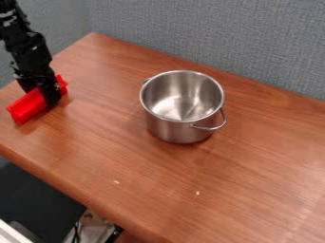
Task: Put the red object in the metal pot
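The red object (26,106) lies flat on the wooden table near its far left edge. My black gripper (51,92) points straight down over the block's right end, with a finger on each side of it, closed on the block. The metal pot (181,106) stands upright and empty in the middle of the table, well to the right of the gripper. One loop handle of the pot faces the front right.
The brown wooden table (127,171) drops off close to the left of the red block and along the front. A grey wall runs behind the table.
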{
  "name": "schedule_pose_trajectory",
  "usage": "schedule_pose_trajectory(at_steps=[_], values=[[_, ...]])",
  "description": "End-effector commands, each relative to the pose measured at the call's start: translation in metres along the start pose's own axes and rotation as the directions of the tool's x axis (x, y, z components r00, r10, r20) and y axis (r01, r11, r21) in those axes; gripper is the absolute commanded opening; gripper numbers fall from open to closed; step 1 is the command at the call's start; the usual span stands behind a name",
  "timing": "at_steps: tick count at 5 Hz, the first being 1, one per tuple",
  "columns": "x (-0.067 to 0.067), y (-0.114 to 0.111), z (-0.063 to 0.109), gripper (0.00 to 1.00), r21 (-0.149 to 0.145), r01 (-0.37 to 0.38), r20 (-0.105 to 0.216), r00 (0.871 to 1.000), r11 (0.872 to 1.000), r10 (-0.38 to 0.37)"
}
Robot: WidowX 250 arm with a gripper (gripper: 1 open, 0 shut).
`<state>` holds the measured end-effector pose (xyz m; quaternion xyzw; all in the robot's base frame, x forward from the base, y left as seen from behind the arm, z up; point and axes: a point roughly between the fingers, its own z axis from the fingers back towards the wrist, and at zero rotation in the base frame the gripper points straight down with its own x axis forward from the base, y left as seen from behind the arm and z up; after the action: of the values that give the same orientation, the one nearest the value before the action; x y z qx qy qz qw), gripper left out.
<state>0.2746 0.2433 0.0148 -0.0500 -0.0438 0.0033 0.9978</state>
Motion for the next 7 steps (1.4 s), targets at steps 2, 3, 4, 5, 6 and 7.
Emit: schedule_pose_trajectory(at_steps=[2,3,4,5,6,7], values=[[-0.003,0.023,0.017,0.00,0.065,-0.006,-0.068,0.998,0.998,0.010],[-0.001,0.039,0.013,0.00,0.052,0.035,-0.020,0.999,0.998,-0.034],[0.001,0.054,0.010,0.00,0.038,0.076,0.031,0.997,0.996,-0.077],[0.004,0.068,0.007,0.00,0.026,0.116,0.079,0.990,0.993,-0.118],[0.007,0.067,0.004,0.00,0.010,0.137,0.091,0.986,0.990,-0.138],[0.010,0.065,0.001,0.00,-0.002,0.150,0.100,0.984,0.989,-0.150]])
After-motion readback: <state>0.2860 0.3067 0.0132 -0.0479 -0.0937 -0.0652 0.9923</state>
